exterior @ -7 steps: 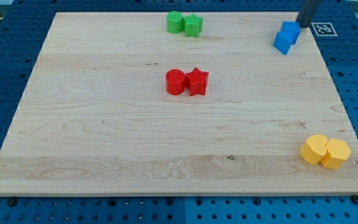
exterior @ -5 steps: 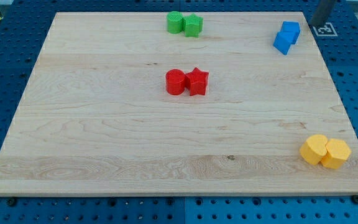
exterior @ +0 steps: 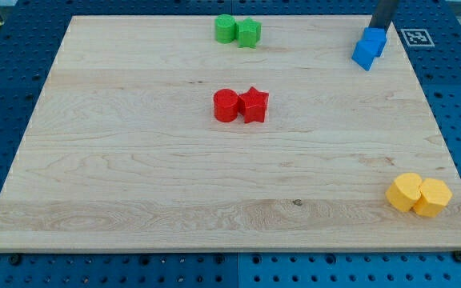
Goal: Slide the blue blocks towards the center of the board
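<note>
Two blue blocks touch each other near the board's top right corner: an upper blue block (exterior: 374,39) and a lower blue block (exterior: 365,54). My tip (exterior: 379,28) stands at the upper edge of the upper blue block, right behind it as seen from the board's middle. The rod rises out of the view's top.
A red cylinder (exterior: 226,105) and a red star (exterior: 254,104) sit together near the board's middle. Two green blocks (exterior: 238,30) sit at the top edge. Two yellow blocks (exterior: 418,194) sit at the bottom right. The wooden board (exterior: 134,176) lies on a blue pegboard.
My tip moved from off the board's top right corner to the left, to the upper edge of the blue blocks. The blocks have not moved.
</note>
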Motion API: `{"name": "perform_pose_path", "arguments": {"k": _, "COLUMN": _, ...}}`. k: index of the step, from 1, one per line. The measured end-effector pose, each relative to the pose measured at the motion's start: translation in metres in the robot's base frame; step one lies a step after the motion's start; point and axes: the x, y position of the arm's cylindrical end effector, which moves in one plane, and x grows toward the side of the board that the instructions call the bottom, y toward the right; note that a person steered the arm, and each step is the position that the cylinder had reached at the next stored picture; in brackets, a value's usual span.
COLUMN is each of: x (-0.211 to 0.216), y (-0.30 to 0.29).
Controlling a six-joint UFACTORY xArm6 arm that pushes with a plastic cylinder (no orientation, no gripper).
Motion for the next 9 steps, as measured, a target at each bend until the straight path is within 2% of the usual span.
{"name": "perform_pose_path", "arguments": {"k": 2, "x": 0.032, "y": -0.001}}
{"name": "perform_pose_path", "arguments": {"k": 4, "x": 0.047, "y": -0.019}}
{"name": "perform_pose_path", "arguments": {"k": 7, "x": 0.107, "y": -0.039}}
{"name": "perform_pose_path", "arguments": {"k": 9, "x": 0.108, "y": -0.059}}
